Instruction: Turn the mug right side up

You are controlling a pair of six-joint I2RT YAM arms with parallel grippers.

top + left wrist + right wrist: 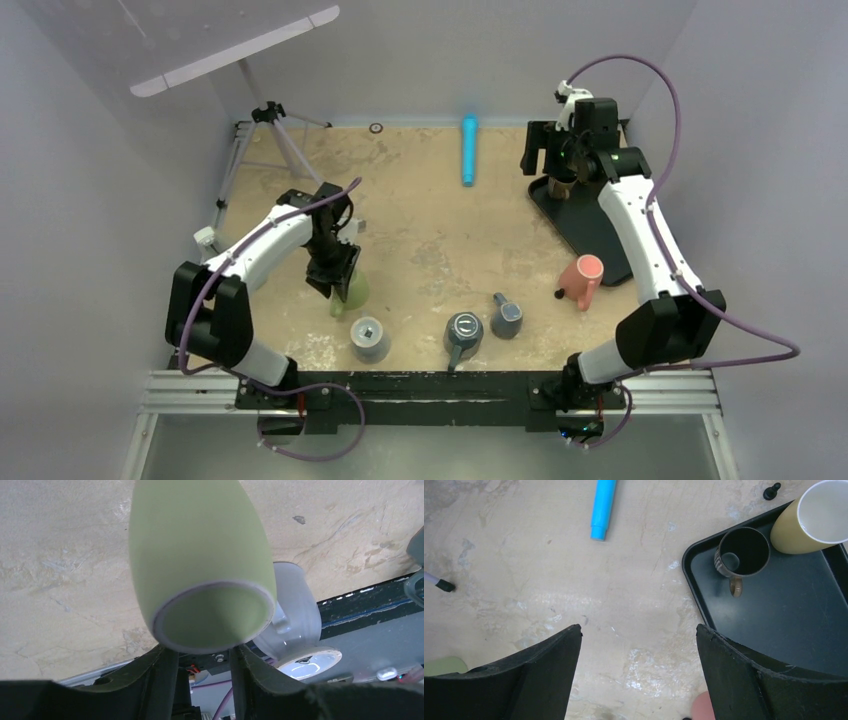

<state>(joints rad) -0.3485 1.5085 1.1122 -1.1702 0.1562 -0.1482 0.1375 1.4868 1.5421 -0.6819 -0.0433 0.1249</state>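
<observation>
We find the green mug left of centre in the overhead view, just under the left gripper. In the left wrist view the green mug fills the upper middle of the frame. Its closed base faces the camera and the lower edge of the picture, and its mouth runs off the top. So its long axis goes from lower centre up to the top edge, and the mug is upside down rather than upright.

The left gripper has its two fingers close together under the lower part of the base. Their tips are hidden behind the base, so we cannot see what they pinch, but we read it as a grip on the mug. The right gripper is spread wide with nothing between its fingers. It hangs in the upper right of the overhead view, above the black tray.

A pale grey mug sits just below and right of the green one. Further right along the lower part of the frame are a dark grey mug, a smaller grey mug and a pink mug.

The table is a tan, worn board, blotched with paler patches. A blue marker lies near its top edge and a tripod stands at the upper left. Plain pale grey walls close the scene in on three sides.
</observation>
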